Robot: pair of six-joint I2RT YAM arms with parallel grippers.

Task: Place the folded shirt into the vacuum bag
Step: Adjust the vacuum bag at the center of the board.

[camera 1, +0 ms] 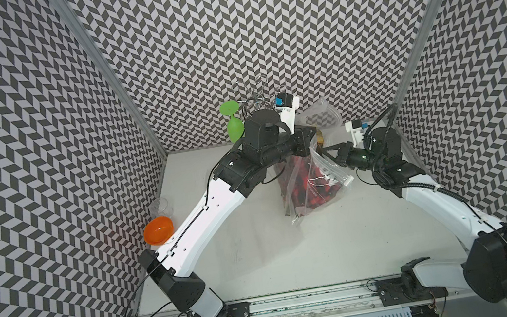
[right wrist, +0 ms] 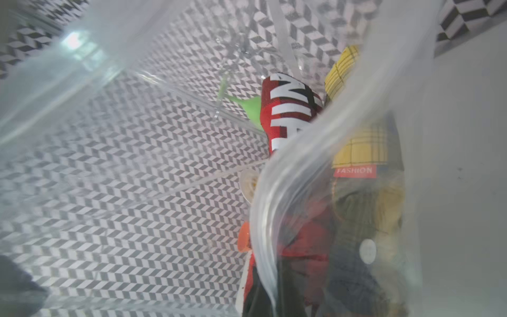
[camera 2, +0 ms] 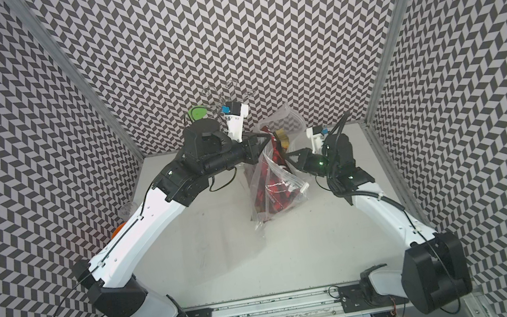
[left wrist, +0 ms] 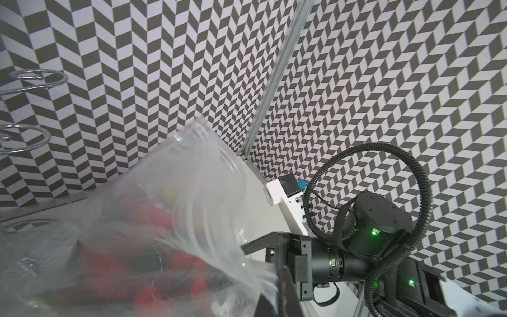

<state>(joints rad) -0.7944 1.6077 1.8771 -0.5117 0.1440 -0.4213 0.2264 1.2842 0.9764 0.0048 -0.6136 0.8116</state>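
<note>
The vacuum bag (camera 1: 321,114) (camera 2: 287,119) hangs lifted off the table between both arms, its clear crinkly plastic sagging down. The folded shirt (camera 1: 309,185) (camera 2: 271,191), red-and-black plaid with yellow checked parts, sits inside it, its top near the bag's mouth. My left gripper (camera 1: 312,138) (camera 2: 264,137) is shut on the bag's upper edge from the left. My right gripper (camera 1: 326,151) (camera 2: 289,157) is shut on the rim from the right. The left wrist view shows bag (left wrist: 192,178) and shirt (left wrist: 153,263) beside my left gripper (left wrist: 274,299). The right wrist view looks into the bag (right wrist: 315,153) at the shirt (right wrist: 290,109); my right gripper (right wrist: 270,296) pinches the rim.
A green plastic goblet (camera 1: 233,124) and a wire rack (camera 1: 252,94) stand at the back wall behind my left arm. An orange bowl (camera 1: 158,230) and a clear cup (camera 1: 161,206) sit at the table's left edge. Patterned walls close in on three sides.
</note>
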